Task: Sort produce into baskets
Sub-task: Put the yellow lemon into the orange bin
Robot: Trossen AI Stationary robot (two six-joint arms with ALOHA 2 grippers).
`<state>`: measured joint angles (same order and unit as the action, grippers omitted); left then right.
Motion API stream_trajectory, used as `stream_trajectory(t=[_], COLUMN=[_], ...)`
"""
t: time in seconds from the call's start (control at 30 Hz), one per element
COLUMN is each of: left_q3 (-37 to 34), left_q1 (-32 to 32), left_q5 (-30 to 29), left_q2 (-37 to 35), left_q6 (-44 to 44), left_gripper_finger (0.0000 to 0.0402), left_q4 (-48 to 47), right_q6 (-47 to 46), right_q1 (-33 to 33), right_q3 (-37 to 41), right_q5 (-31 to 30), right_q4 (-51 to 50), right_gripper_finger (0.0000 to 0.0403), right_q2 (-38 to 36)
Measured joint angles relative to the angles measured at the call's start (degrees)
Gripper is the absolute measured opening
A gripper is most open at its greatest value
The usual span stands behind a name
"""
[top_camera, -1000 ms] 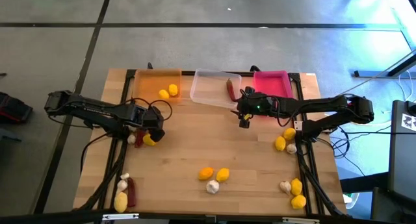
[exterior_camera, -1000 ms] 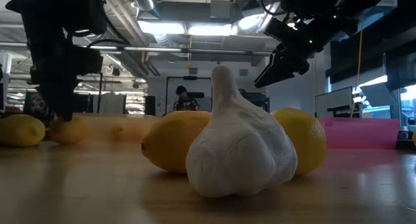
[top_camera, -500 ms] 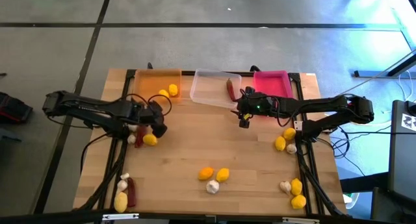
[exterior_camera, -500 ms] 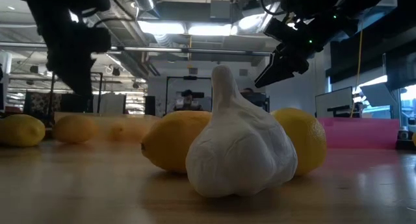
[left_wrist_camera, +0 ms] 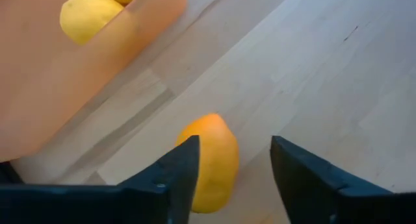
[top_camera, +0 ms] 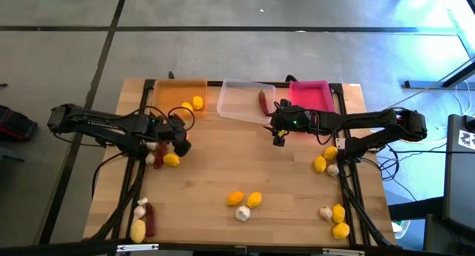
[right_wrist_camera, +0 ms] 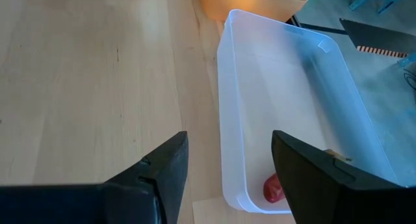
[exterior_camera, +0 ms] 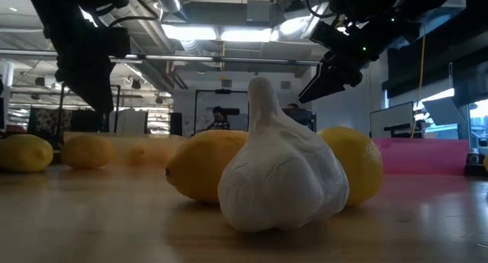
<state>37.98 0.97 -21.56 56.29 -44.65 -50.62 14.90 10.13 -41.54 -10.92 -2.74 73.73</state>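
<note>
Hovering with fingers (left_wrist_camera: 179,172) spread, the left gripper (left_wrist_camera: 234,169) sits off-centre over a lemon (left_wrist_camera: 209,160) lying on the surface (top_camera: 223,156) beside the orange tray (top_camera: 177,93); closing could roll it away.

Three trays in a row along the table's (top_camera: 208,174) far edge: left tray (top_camera: 178,96), middle tray (top_camera: 241,100), right tray (top_camera: 310,94). Two lemons (top_camera: 192,104) in the left tray, one chili (top_camera: 263,102) at the middle tray's right side. Left gripper (top_camera: 178,146) just near of the left tray, a lemon (top_camera: 171,159) and a garlic bulb (top_camera: 158,159) beside it. Right gripper (top_camera: 279,139) just near of the middle tray's right corner. Loose clusters: near-left corner, near centre, right edge, near-right corner.
</note>
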Motion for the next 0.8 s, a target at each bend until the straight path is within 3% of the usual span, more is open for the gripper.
stream_trajectory(t=[0.27, 0.57, 0.8], left_q3=[0.0, -0.5, -4.5], left_q1=[-2.2, -3.4, -3.4], left_q5=[1.5, 0.8, 0.5], left_q2=[0.0, 0.0, 0.0], left_q6=[1.3, 6.9, 5.2], left_gripper_finger=[0.0264, 0.0266, 0.0265], left_q4=[0.1, 0.3, 0.5], right_q6=[0.0, 0.0, 0.0], right_q1=[0.0, 0.0, 0.0], right_q3=[0.0, 0.0, 0.0], right_q5=[0.0, 0.0, 0.0], right_q4=[0.0, 0.0, 0.0], right_gripper_finger=[0.0215, 0.0215, 0.0215], right_q2=[0.0, 0.0, 0.0])
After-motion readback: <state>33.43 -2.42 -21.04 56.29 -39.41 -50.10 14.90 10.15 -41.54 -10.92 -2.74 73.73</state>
